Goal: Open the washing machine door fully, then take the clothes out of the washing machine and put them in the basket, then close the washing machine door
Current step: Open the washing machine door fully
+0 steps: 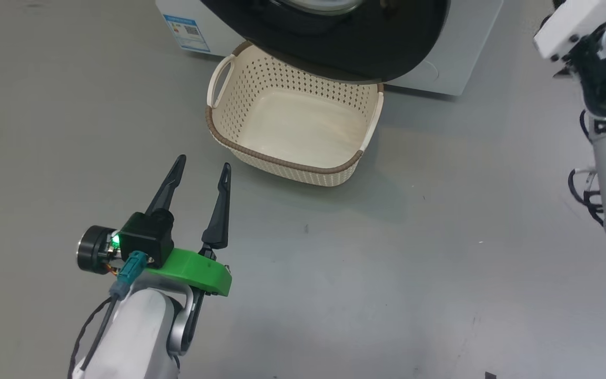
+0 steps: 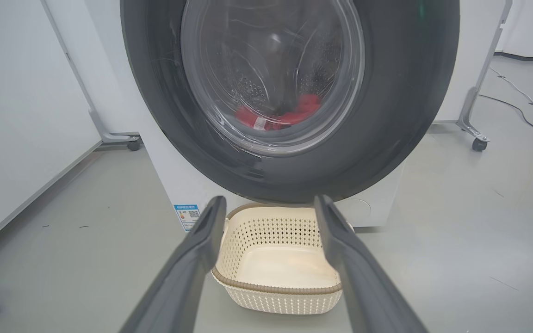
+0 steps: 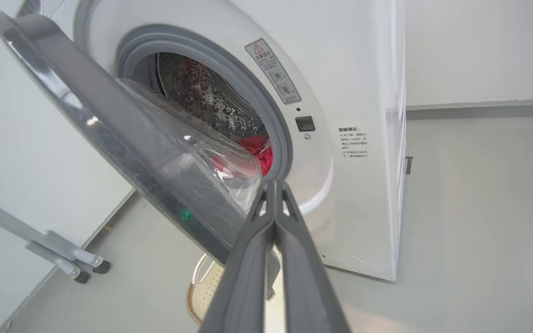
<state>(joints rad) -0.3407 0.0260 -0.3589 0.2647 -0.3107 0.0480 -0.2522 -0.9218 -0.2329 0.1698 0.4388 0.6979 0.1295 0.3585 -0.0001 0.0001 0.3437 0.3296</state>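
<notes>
The round washing machine door (image 2: 387, 115), glossy black rim around bulging clear glass, stands ajar on the white washing machine (image 3: 359, 92). Soft red clothes (image 2: 303, 108) lie in its dimpled steel drum. The cream perforated basket (image 1: 282, 160) sits under the door's lower edge on open grey floor (image 1: 413, 263). The left tool (image 1: 203, 162) is spread wide and the right tool (image 3: 274, 189) pinched closed; both hold nothing.

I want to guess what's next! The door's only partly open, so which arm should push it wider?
Probably the right. The right gripper, shut, sits by the inner side of the washing machine door, near its glass bowl. The left gripper hangs open low before the basket.
</notes>
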